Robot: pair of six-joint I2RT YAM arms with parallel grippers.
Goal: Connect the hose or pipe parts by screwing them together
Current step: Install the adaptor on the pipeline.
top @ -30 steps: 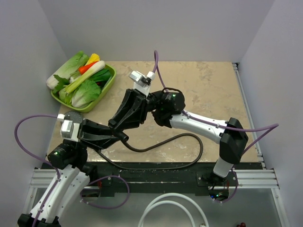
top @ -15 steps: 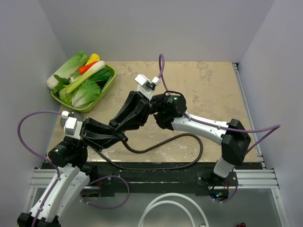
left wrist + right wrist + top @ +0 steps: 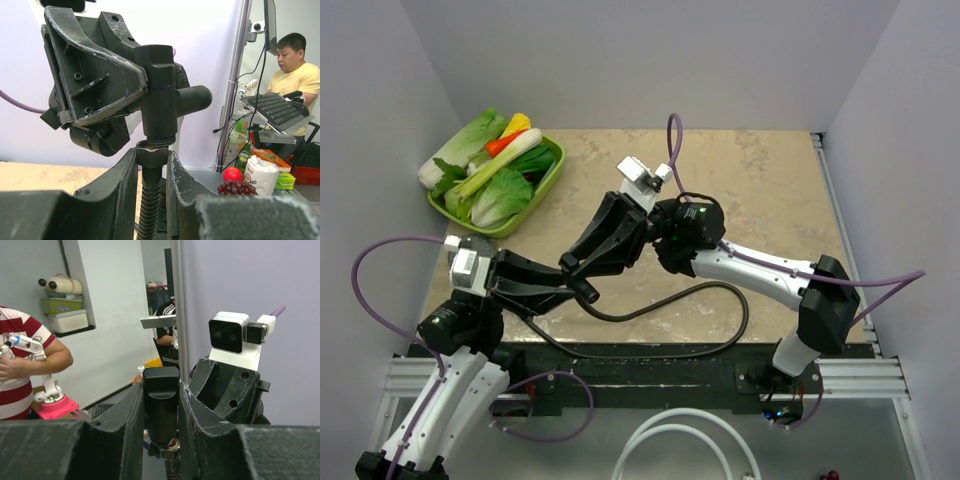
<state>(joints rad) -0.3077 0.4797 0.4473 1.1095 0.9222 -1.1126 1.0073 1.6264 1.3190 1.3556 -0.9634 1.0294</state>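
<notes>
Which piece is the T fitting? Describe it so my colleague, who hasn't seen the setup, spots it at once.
Over the near left part of the beige table, the two arms meet; the right gripper clamps the fitting there, right above the hose nut pinched by the left gripper. Unlike the ribbed dark hose, it is smooth, black and T-shaped, with a round side stub.

We note the left tool (image 3: 578, 287) and right tool (image 3: 577, 265), joined at the black fitting (image 3: 159, 95), barring the middle-left of the counter (image 3: 770, 190). The hose (image 3: 747, 318) loops along the near edge; the vegetable tray (image 3: 548, 185) fills the far-left corner. The far-right lies open.
</notes>
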